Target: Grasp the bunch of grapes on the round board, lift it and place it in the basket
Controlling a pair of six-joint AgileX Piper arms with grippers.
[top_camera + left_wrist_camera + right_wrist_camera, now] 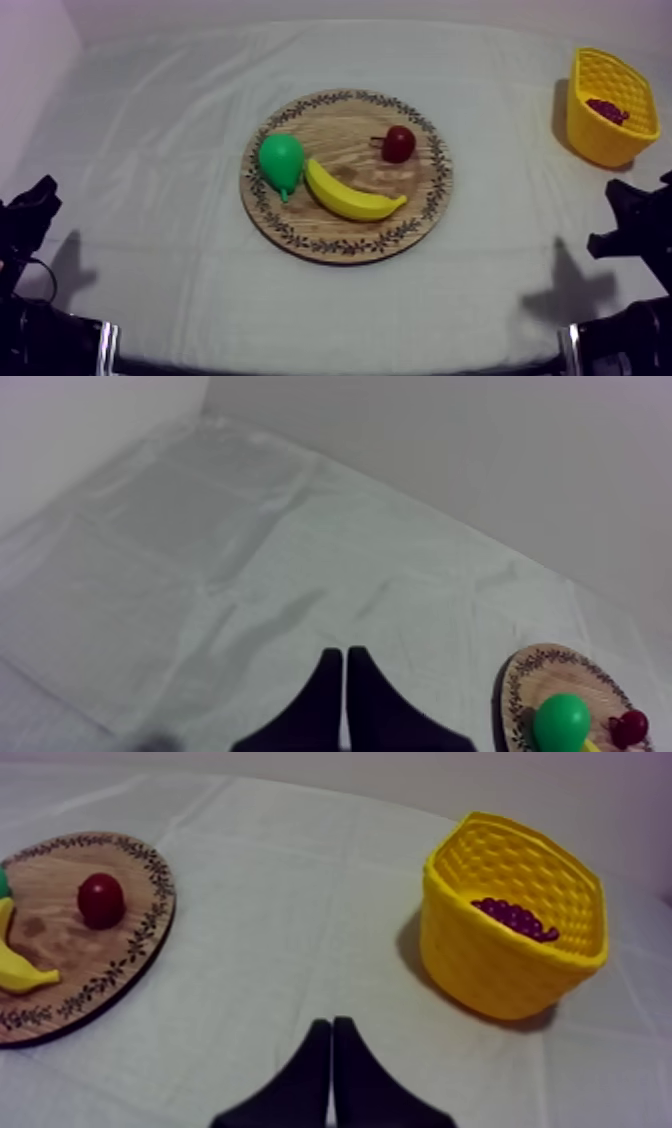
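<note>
Beyond right pincer [332, 1024]: grapes [515, 917] inside basket [480, 964]. Pincer together, gripping nothing. Beyond left pincer [344, 654]: board [545, 668], well apart. Pincer together, gripping nothing.

Three toy fruits mid-counter [150, 150], grey-white cloth [480, 300] over it.
Green pear [281, 160] at left, narrow end toward the near edge; yellow banana [352, 198] just beside it on the right, lying curved; small red fruit [398, 144] farther back and right, apart from both. Cloth creased, pale wall [300, 10] behind.
</note>
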